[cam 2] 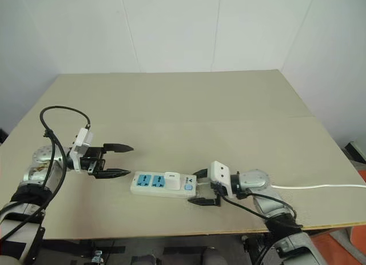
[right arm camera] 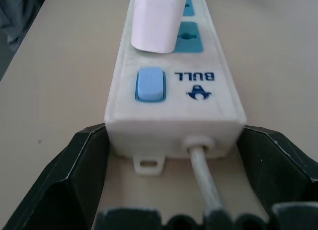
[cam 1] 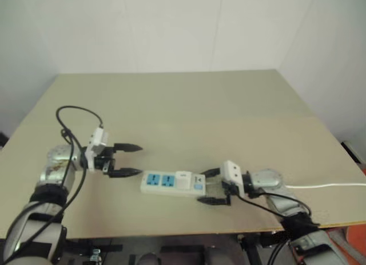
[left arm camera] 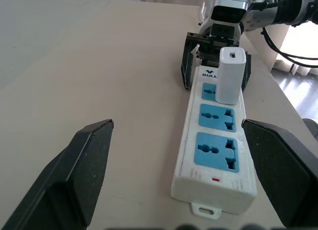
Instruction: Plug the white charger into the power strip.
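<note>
Left wrist view looks down the power strip (left arm camera: 214,143) from its free end: the white charger (left arm camera: 230,75) stands upright in the socket nearest the switch end, with two blue sockets vacant on this side of it. By that, the plugging looks done, though whether the prongs are fully home cannot be told, since the charger's base hides the socket face.

The left gripper (cam 1: 124,159) hangs above the tabletop (cam 1: 189,105), just off the strip's free end, fingers spread wide and holding nothing. The right gripper (right arm camera: 174,190) is also wide, one finger on each side of the cord end of the strip; the right wrist view shows no tabletop between the fingertips and the strip's edges, so whether it is apart from the strip or clamped on it cannot be told.

The risk from here lies mostly with that right gripper. Its fingers straddle the strip and the cord (right arm camera: 206,175) runs out between them, so a sideways or twisting withdrawal could catch a corner or snag the cord, dragging the strip and perhaps rocking the charger loose. Backing straight away along the strip's length looks safest. The blue switch (right arm camera: 149,84) sits close to the fingers too and could be nudged.

Little else is about: the cord trails off over the right edge, a black cable loops over the left wrist, and pale walls stand behind. Nothing blocks either arm
</note>
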Action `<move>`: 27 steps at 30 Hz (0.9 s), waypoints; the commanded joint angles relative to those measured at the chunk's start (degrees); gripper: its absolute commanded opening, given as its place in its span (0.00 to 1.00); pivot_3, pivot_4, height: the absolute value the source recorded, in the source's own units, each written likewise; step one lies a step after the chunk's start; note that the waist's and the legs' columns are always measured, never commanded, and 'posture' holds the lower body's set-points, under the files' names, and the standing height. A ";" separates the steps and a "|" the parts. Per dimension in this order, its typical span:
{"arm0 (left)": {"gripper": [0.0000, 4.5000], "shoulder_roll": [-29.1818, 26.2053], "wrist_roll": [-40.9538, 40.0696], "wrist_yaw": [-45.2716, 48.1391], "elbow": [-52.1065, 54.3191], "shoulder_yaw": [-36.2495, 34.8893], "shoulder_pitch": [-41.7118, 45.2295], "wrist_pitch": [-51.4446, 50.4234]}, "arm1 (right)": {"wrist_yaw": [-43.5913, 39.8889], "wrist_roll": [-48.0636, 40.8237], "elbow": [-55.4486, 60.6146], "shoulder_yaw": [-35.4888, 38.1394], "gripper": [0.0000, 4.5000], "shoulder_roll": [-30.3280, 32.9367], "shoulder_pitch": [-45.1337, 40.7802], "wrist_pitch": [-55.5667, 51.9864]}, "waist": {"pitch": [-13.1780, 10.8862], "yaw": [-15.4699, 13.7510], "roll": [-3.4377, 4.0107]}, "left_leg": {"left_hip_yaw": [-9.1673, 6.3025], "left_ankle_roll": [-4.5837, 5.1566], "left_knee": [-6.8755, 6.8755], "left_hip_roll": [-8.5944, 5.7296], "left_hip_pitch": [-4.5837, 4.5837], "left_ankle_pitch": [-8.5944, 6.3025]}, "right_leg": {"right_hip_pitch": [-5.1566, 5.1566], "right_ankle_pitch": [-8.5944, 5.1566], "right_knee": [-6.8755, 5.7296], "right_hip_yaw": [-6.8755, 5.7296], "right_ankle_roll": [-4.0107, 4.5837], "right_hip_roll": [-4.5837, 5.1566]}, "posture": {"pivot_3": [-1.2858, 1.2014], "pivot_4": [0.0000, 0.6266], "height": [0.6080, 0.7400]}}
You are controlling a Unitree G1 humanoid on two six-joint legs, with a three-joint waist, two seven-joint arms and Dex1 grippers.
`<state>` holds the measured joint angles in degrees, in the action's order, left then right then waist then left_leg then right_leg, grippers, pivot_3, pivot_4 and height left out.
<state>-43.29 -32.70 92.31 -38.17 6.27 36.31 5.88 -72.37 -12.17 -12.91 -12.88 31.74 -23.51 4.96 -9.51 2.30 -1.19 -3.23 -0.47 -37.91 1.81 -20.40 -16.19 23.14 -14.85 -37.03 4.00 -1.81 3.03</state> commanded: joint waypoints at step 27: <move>1.00 -7.27 -0.57 0.19 6.35 -4.95 -5.17 -0.11 | -3.51 -15.97 27.64 25.80 0.99 25.35 16.72 -11.84 | -0.15 -0.08 -0.06 | 0.06 0.00 0.00 -0.05 -0.01 0.00 | -0.06 -0.01 0.03 -0.03 -0.03 0.08 | 0.52 0.24 1.00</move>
<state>-49.87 -32.94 92.33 -33.10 3.30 30.89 5.95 -76.63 -27.83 13.13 11.17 57.32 -6.24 -7.67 -9.66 2.22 -1.25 -3.18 -0.47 -37.90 1.76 -20.41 -16.19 23.08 -14.86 -37.00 3.97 -1.84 3.11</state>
